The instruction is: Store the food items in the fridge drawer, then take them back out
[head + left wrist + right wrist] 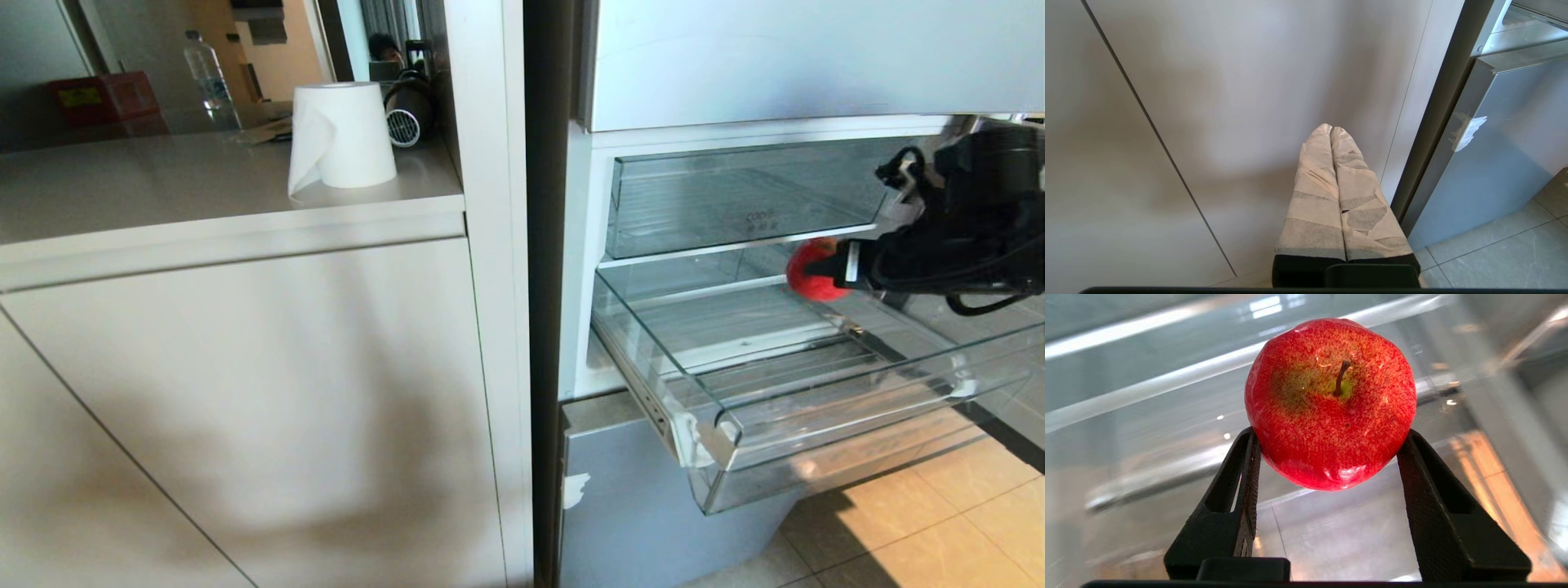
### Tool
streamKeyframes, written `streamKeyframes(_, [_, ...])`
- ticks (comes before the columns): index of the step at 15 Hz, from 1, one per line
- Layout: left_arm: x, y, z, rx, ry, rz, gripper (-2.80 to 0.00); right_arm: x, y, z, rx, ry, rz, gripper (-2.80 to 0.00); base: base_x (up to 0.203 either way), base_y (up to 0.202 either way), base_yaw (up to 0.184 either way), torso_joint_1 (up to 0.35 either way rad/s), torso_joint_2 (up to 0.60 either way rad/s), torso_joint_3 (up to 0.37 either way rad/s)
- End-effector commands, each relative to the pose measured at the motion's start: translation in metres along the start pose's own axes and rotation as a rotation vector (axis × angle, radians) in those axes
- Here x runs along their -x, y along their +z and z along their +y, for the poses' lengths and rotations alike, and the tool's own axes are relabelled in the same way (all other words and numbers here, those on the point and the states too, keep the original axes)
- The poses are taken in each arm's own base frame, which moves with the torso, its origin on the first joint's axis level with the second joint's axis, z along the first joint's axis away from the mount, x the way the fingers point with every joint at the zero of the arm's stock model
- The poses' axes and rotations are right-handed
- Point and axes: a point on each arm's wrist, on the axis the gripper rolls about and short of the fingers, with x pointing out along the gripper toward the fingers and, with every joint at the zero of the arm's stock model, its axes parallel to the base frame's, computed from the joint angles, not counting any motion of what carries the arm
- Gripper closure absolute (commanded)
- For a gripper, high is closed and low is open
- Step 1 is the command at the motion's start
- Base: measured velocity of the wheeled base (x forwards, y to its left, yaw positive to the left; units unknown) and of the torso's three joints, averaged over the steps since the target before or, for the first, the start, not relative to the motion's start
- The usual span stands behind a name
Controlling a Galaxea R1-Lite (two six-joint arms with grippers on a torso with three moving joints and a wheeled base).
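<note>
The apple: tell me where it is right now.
The apple is pinched in the right gripper on the right of the head view, held above the pulled-out fridge drawer, just below the upper clear drawer.

Three views around an open fridge

The cabinet (245, 367) and pulled-out drawer (816, 384) are seen from above by the head view; the cabinet is faced closely by the left wrist view; the drawer is shared with the right wrist view.

Right tool (1327, 457) clamped around a load; left tool (1331, 132) closed, parked low
</note>
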Motion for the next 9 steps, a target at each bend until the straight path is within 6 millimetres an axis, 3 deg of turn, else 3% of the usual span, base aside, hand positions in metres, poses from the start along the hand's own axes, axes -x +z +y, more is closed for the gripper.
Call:
streamKeyframes(1, [0.000,0.000,0.000,0.000,0.000,0.000,0.00,0.068,0.011,0.001,-0.001,0.012,-0.115,0.00,0.000,0.000,0.000,0.000,0.00,0.000])
streamKeyframes(5, [0.000,0.000,0.000,0.000,-0.001,0.000,0.00,0.166,0.002,-0.007,-0.003,-0.001,-0.278,0.00,0.000,0.000,0.000,0.000,0.00,0.000])
streamKeyframes(7, [0.000,0.000,0.000,0.000,0.000,-0.001,0.00,0.215,-0.019,-0.010,0.002,-0.008,-0.355,0.00,0.000,0.000,0.000,0.000,0.00,0.000])
streamKeyframes(9, [0.000,0.000,0.000,0.000,0.000,0.000,0.00,0.259,-0.053,-0.012,0.016,-0.011,-0.427,0.00,0.000,0.000,0.000,0.000,0.00,0.000])
